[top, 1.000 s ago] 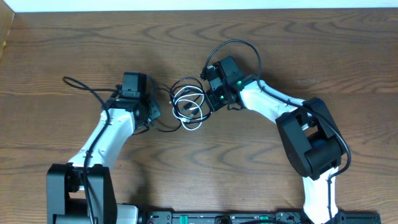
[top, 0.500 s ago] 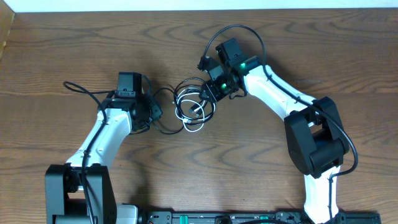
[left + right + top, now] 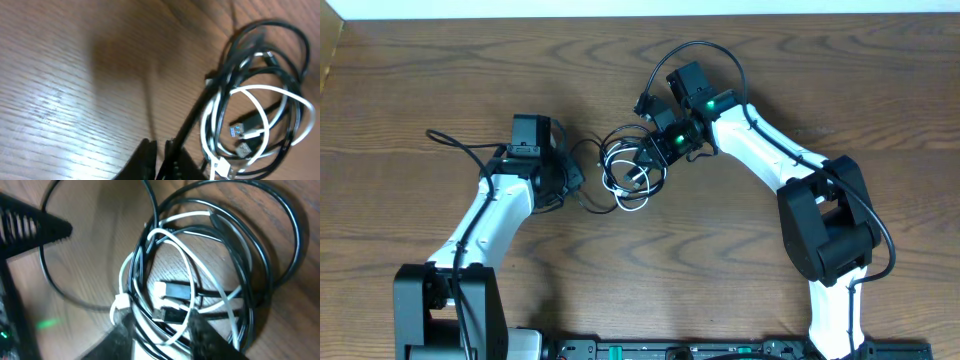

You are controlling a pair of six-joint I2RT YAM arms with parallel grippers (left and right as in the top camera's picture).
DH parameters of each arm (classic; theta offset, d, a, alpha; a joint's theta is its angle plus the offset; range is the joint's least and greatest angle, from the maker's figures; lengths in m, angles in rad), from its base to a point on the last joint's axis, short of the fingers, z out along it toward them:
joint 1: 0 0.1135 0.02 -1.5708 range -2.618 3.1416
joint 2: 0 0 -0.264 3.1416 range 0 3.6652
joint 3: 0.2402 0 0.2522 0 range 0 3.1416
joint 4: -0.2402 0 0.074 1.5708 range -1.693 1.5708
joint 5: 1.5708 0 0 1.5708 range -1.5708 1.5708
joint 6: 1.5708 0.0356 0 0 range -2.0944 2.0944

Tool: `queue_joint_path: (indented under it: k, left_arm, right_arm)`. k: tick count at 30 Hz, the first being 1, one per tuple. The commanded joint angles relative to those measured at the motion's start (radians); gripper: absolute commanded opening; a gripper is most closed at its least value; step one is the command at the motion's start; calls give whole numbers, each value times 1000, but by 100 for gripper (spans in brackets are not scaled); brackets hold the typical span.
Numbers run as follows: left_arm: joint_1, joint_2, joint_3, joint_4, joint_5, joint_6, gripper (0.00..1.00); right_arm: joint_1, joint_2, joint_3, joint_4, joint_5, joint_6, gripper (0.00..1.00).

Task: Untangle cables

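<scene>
Overhead first: the left pincer (image 3: 575, 188) hangs low over the wooden table (image 3: 840, 80). The tangle lies just off its tips, between it and the right pincer (image 3: 650, 155), which is nosed into the far side of the coil. The black cable (image 3: 588, 203) trails out of the heap toward the left tips, and the white cable (image 3: 636, 197) is looped inside the heap.

Left wrist view: the fingers are pressed together on a single black strand, which runs straight out ahead of the tips and up into the knot. The white loops and a blue-tongued plug (image 3: 239, 131) lie beyond the tips, off to the right. That's a clean one-strand pinch, which is just what's wanted. My advice is to anchor here, or draw back slowly and low.

Right wrist view: the fingers stand part-spread, straddling the near edge of the coil. Several black and white strands cross the gap, and a dark plug (image 3: 176, 292) lies just ahead of the tips. Closing now would likely bundle both cords. Better to shift until only white lies between the pads, then pull away from the left pincer's hold. Watch for the plugs snagging in the loops.
</scene>
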Motion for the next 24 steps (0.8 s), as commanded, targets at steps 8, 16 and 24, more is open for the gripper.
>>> queue_joint_path:
  k: [8,16,24]
  left_arm:
    - [-107,12,-6,175,166,-29,8]
    - [-115,12,-6,248,166,-174,8]
    - [-115,12,-6,270,166,-245,9]
  right_arm:
    - [-26,-1,9,-35,-468,-164,55]
    - [-15,-1,9,-64,-476,-192,59]
    - [22,-1,9,-68,-422,-185,60]
